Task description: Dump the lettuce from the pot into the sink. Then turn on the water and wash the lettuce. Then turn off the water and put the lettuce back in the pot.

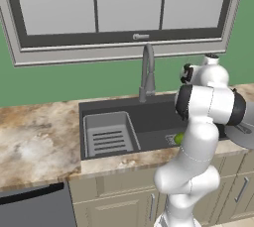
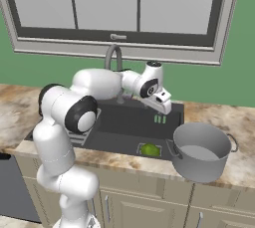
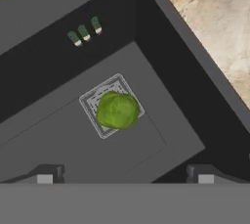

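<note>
**Still in the basin: lettuce sits on the drain as the gripper hangs above**

Poised over the sink (image 3: 58, 17), the gripper (image 3: 125, 178) carries nothing, its two fingertips spread wide and nothing between them. Seen along the hand, the lettuce (image 3: 117, 111) lies straight ahead of the gap and a little to its left, well below it, resting on the square drain grate (image 3: 93, 101) on the basin floor. From the right base view the gripper (image 2: 160, 106) hovers beyond and above the green ball (image 2: 149, 149), and well apart from it. The pot (image 2: 201, 151) stands upright on the counter (image 2: 239, 122) to the gripper's right and nearer the robot, just beside the basin's edge, with nothing visible inside it. The faucet (image 2: 113, 57) rises behind the arm, to the gripper's left; no water shows at its spout.

Whether the wash is done cannot be read from the pictures. If the next move is a pick, the risk is plain. A round ball on a slotted grate may roll as one fingertip meets it first, and a descent slightly off-centre would nudge it aside, not straddle it. The steep basin wall to the gripper's right also leaves little room on that side. The lift to the pot must clear both the sink edge and the pot's rim.
</note>
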### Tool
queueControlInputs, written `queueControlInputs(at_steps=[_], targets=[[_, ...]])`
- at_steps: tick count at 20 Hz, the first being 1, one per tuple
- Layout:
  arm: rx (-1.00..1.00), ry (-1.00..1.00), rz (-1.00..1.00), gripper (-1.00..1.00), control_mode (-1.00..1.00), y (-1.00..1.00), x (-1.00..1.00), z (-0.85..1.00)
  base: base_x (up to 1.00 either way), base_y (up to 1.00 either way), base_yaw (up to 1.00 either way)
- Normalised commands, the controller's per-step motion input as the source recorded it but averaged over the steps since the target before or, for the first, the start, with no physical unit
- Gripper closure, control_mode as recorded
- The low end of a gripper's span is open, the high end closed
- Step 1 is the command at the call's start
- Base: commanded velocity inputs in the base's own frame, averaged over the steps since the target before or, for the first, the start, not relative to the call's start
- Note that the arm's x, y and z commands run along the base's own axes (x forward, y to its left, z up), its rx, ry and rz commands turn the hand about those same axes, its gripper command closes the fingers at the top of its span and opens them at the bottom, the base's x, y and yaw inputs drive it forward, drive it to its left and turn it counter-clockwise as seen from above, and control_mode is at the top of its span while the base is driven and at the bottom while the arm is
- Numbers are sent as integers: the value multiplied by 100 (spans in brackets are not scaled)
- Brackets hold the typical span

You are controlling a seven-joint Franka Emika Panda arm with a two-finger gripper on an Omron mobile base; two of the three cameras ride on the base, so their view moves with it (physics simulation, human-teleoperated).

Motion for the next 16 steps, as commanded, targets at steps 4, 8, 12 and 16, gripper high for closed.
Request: queueControlInputs(at_steps=[4,8,12,16], targets=[[0,6,6,-100,-100,0,-18,-41,0,0,0],[0,6,10,-100,-100,0,-6,-48,0,0,0],[0,5,13,-100,-100,0,0,-51,0,0,0],[0,0,20,-100,-100,0,0,-44,0,0,0]])
